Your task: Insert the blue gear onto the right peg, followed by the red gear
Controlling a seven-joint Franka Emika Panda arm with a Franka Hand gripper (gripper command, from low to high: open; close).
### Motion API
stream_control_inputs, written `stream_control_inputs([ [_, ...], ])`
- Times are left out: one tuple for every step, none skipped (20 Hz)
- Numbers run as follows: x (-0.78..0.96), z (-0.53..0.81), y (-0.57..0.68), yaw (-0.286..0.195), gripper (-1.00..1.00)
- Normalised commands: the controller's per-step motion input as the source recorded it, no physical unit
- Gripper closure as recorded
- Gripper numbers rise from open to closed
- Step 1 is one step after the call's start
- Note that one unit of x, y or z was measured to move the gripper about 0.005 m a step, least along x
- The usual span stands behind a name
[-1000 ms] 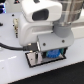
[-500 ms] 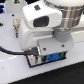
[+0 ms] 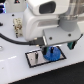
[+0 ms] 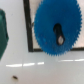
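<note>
Jaws' state unclear over blue gear (image 3: 52,53); arm unmoved since earlier.

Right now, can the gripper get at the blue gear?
Probably yes: the gripper hangs right over the blue gear on the dark-framed base plate, and nothing shows between them.

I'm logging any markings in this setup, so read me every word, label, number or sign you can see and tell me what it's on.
None can be read.
The blue gear shows plain blue, with no marking.
The gripper and white arm housing show no legible label in the exterior view.
The dark-framed base plate carries no visible print.
Background items at the exterior view's left are too blurred to tell.
</note>
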Motion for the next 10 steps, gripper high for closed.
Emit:
stream_control_inputs([
  [-0.56, 0.24, 0.23, 0.000, -1.00],
  [-0.61, 0.19, 0.25, 0.000, -1.00],
  [-0.62, 0.19, 0.32, 0.000, -1.00],
  [-0.66, 0.18, 0.39, 0.000, -1.00],
  [-0.71, 0.12, 0.39, 0.000, -1.00],
  [-0.76, 0.09, 0.34, 0.000, -1.00],
  [-0.79, 0.07, 0.32, 0.000, -1.00],
  [-0.79, 0.05, 0.29, 0.000, -1.00],
  [-0.71, 0.06, 0.45, 0.000, -1.00],
  [-0.61, 0.06, 0.50, 0.000, -1.00],
])
